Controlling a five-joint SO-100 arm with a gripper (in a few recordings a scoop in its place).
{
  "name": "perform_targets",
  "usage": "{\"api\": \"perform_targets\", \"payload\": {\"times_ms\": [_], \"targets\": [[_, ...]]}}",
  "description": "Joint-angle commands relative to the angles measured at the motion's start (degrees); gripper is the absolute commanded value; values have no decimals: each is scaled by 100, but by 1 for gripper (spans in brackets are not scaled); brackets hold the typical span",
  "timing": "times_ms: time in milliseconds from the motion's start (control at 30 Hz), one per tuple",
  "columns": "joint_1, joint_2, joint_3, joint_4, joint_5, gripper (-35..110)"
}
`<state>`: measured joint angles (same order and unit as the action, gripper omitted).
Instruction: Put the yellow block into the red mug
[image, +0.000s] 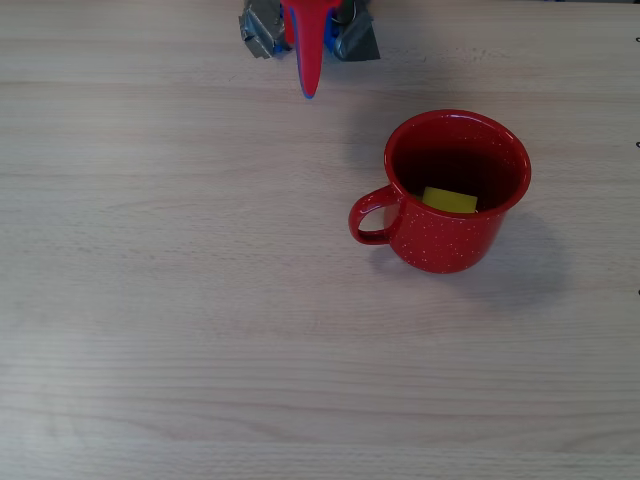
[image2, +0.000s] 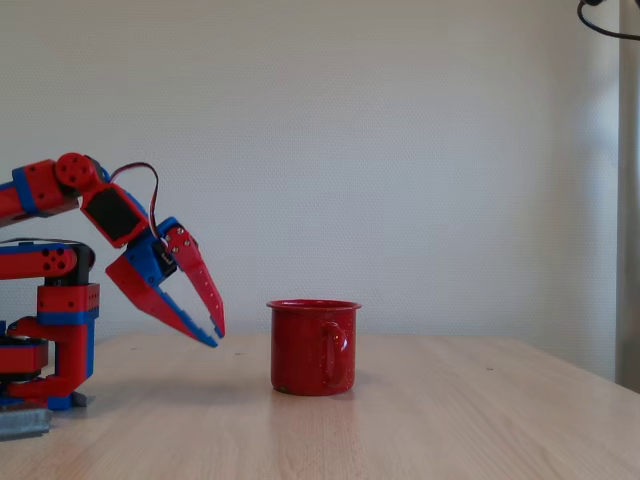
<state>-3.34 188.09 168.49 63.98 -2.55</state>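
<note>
The red mug (image: 458, 200) stands upright on the pale wooden bench (image: 180, 330). In the overhead view its looped handle (image: 372, 216) points to the left of the mug body. The inside of the mug is dark, and the yellow block (image: 449, 200) lies at the bottom, toward the lower part of the opening as the overhead view shows it. In the fixed view the mug wall hides the block.

The pincer (image2: 216, 334) hangs above the bench, to the left of the mug in the fixed view and clear of it. Its two red fingers stand slightly apart at the tips, and it holds nothing. The tips point downward toward the bench, at about the middle of the mug's height.
</note>
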Motion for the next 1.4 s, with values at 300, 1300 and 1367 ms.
{"api": "perform_targets", "payload": {"times_ms": [300, 1300, 1367], "targets": [[-220, 132, 264, 369, 9, 0], [-316, 132, 255, 431, 26, 0], [-316, 132, 255, 431, 26, 0]]}}
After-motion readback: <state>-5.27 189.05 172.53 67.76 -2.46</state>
